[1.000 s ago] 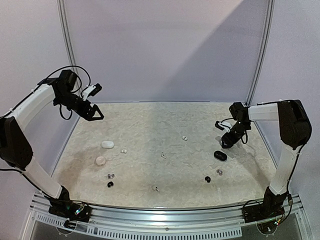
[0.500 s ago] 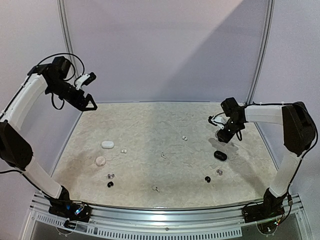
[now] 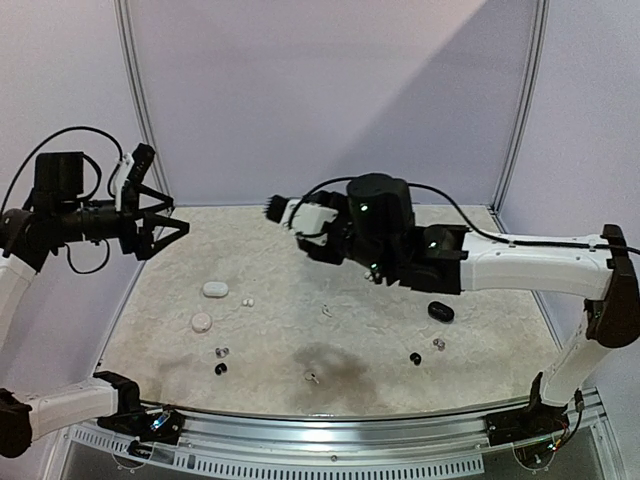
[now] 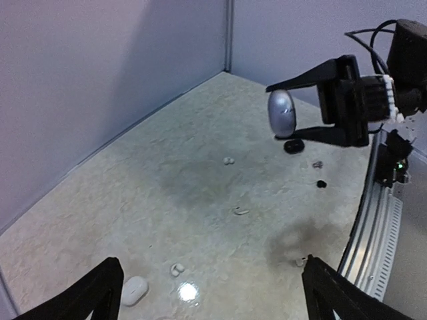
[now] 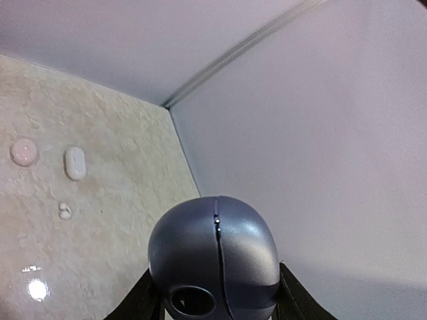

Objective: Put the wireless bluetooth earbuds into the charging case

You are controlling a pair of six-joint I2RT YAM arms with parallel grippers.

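Note:
My right gripper [image 4: 273, 112] [image 5: 217, 293] is shut on a grey-blue, egg-shaped charging case [image 4: 281, 112] [image 5: 213, 257] and holds it high above the table. The case's lid seam is shut. My left gripper [image 3: 170, 225] [image 4: 212, 263] hangs open and empty at the far left, facing the case. Wireless bluetooth earbuds lie scattered on the table: a white pair [image 3: 247, 301] [image 4: 177, 269], another white pair [image 3: 369, 276] [image 4: 229, 161], stemmed white ones [image 3: 326, 311] [image 3: 312, 377], black ones [image 3: 220, 368] [image 3: 415, 358] and greyish ones [image 3: 220, 352] [image 3: 438, 343].
A white case [image 3: 215, 289] [image 5: 75, 163] and a round pink case [image 3: 201, 321] [image 5: 24, 151] lie at the left. A black case [image 3: 440, 311] [image 4: 293, 145] lies at the right. Walls enclose the table at the back and sides.
My right arm has swung from low at the table's right side up and leftward over the middle, carrying the case. My left arm has pulled back left and turned toward the centre.

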